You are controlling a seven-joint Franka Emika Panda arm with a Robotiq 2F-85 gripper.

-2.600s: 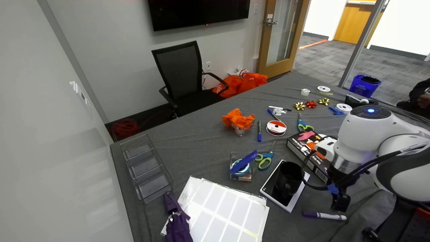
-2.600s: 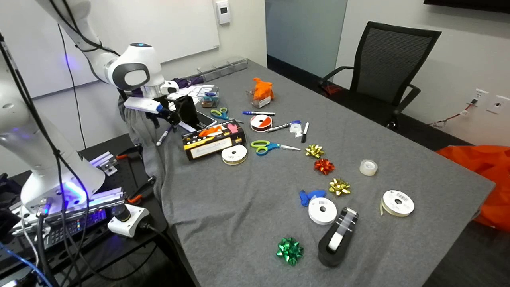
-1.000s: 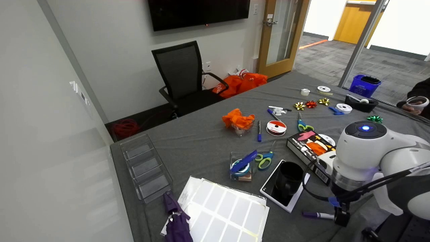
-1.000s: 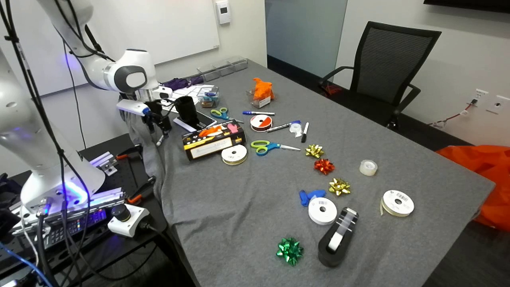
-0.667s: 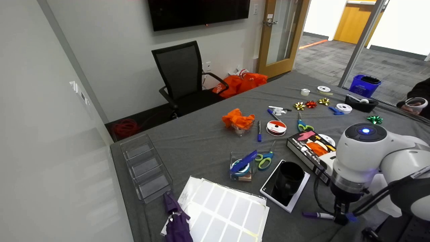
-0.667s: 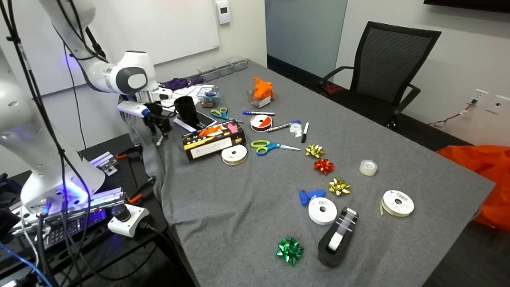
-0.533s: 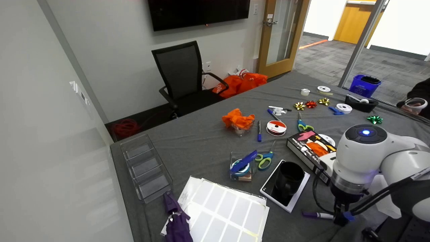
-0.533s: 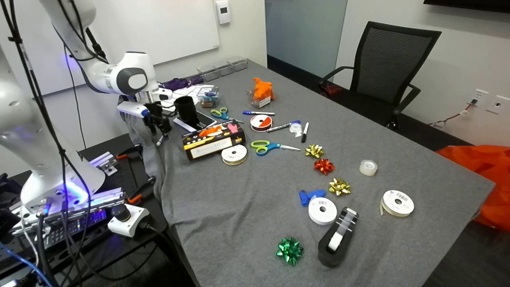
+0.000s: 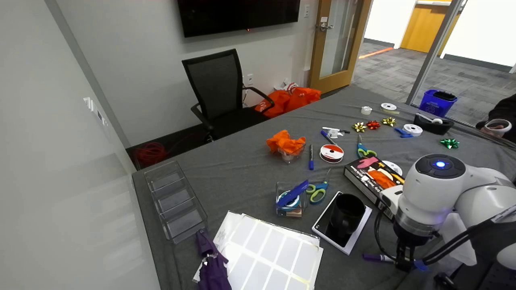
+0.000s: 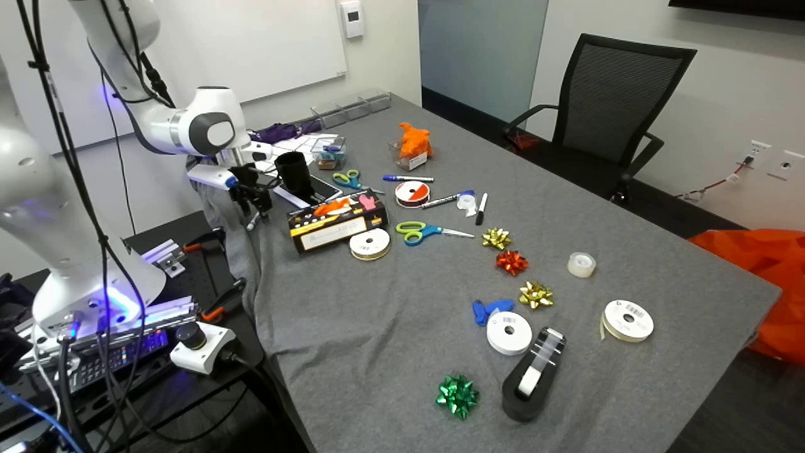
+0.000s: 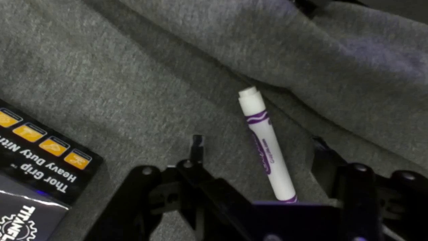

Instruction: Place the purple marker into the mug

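Observation:
The purple marker (image 9: 377, 257) lies on the grey cloth, with a white body and a purple cap. Its white end shows in an exterior view (image 10: 253, 222). In the wrist view the marker (image 11: 271, 150) lies between my open fingers, touching neither; its cap end is hidden behind the gripper. My gripper (image 11: 258, 138) is open and empty. It also shows low over the marker's white part in both exterior views (image 9: 404, 264) (image 10: 255, 211). The black mug (image 9: 347, 213) stands upright on a black tablet (image 9: 333, 237) with a white edge. The mug also shows in an exterior view (image 10: 294, 173).
A black glove box (image 9: 373, 181) lies beside the mug, close to the arm; its corner shows in the wrist view (image 11: 43, 160). Scissors (image 9: 318, 192), a clear box (image 9: 291, 201) with small things and white label sheets (image 9: 266, 253) lie around the tablet.
My gripper has come down to the marker's white part and turned. Over the last half second it has shifted slightly along the marker toward the cap. The marker and mug have not moved.

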